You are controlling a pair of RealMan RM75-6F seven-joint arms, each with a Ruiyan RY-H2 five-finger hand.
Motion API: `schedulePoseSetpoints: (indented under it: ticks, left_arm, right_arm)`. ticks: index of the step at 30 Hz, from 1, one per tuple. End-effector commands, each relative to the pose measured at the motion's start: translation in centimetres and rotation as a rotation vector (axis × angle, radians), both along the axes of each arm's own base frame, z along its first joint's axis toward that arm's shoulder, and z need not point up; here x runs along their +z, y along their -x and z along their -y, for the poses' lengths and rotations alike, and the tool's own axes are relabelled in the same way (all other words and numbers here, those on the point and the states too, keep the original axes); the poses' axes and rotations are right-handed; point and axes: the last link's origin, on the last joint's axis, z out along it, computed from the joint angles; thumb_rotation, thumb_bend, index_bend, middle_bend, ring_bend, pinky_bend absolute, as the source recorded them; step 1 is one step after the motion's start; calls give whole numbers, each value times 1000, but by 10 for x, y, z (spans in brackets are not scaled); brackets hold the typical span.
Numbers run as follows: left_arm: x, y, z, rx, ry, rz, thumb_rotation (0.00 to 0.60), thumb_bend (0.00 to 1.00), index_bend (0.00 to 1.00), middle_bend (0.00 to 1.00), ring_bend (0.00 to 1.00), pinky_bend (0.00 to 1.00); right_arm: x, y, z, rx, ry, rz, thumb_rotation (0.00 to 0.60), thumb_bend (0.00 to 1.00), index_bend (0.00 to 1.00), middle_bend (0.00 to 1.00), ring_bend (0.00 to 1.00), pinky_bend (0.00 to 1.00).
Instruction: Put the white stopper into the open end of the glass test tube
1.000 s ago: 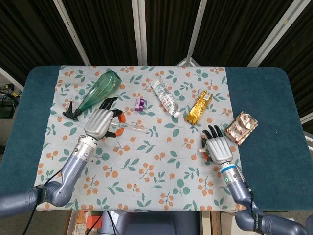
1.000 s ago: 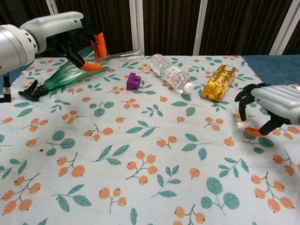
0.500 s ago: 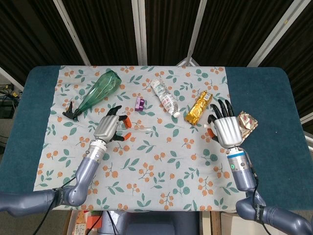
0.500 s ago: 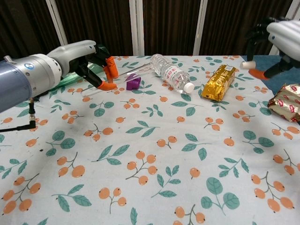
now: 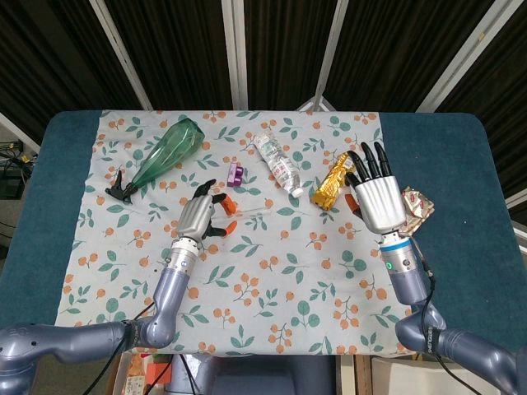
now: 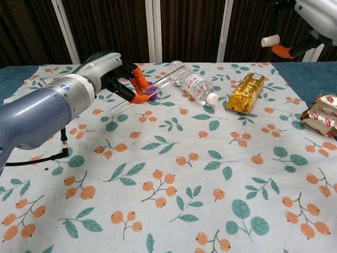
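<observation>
The left hand (image 6: 113, 79) sits left of centre in both views, its orange-tipped fingers (image 6: 139, 79) clamped on the glass tube (image 6: 158, 83), which slants up and to the right above the desk (image 5: 461, 164), its open end seemingly pointing toward the middle so that the other hand can reach it. In the head view the tube (image 5: 247, 216) shows only as a faint clear line running right from the left hand (image 5: 198, 218). The right hand (image 5: 377, 202) is raised at right of centre in that view, back toward the camera, most fingers spread; in the chest view only part of it shows at the upper right corner, where the right hand (image 6: 316, 16) pinches the white stopper (image 6: 270, 40) between an orange-tipped thumb and a finger, stopper pointing left, toward the tube. Stopper and tube mouth are well apart, so the insertion is not yet begun; by my reading, the hands need to be brought together and the two axes lined up. The glass is slick and thin, so a skewed push could slip it in the grip. On the flowered cloth (image 5: 272, 271) lie a green bottle (image 5: 165, 156), a clear bottle (image 5: 278, 164), a purple block (image 5: 235, 174), a gold packet (image 5: 333, 181) and a wrapped snack (image 6: 324, 113), none involved.
</observation>
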Motion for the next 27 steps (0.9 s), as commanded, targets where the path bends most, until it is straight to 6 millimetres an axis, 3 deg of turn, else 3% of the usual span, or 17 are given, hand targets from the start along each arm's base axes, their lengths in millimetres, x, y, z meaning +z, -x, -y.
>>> schedulePoseSetpoints:
  ticks: [1,27]
  left_arm:
    - [-2,-5,-1,28,-2,22,600,469,612,516,57,0]
    - [-3,-35,-2,94,63,26,600,469,607,517,64,0]
  right_arm:
    - [-6,-5,1,74,17,-71,600,426,625,213,0,0]
    - [-44,-34,9,146,0,-154,600,427,625,213,0,0]
